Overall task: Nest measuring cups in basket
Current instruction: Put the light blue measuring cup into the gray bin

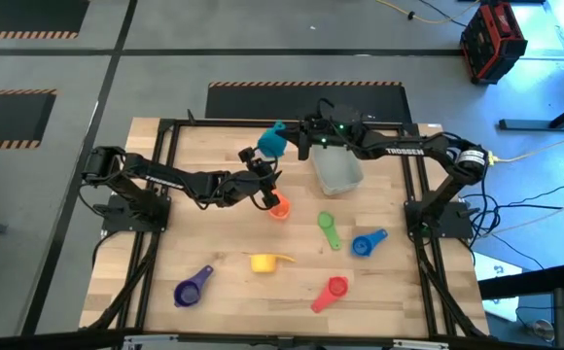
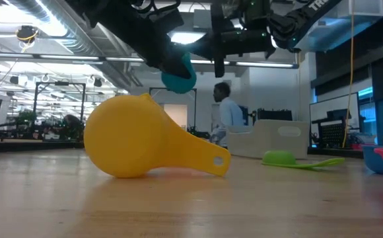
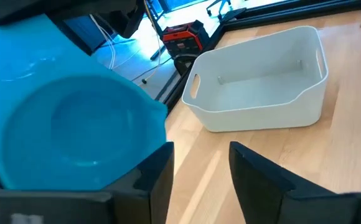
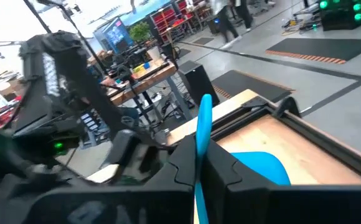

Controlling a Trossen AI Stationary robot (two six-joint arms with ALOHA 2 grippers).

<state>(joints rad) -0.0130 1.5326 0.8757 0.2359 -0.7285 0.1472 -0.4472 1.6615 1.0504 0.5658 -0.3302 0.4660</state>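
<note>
On the wooden table (image 1: 224, 233), the right gripper (image 4: 200, 163) is clamped on the flat handle of the light blue cup (image 1: 271, 142), held aloft beside the basket (image 1: 338, 170), left gripper (image 3: 199, 171) parted and empty; light, stiff plastic, best pinched by its handle.

Both arms raised mid-table — left pincer (image 3: 199, 177) parted, right pincer (image 4: 199, 158) clamped tight.

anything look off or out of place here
Nothing is spilled or damaged. The one oddity: the yellow cup lies tipped on its side on the table instead of sitting upright. The light blue cup hangs in the air, pinched by its handle in the right gripper, beside the empty basket.
</note>
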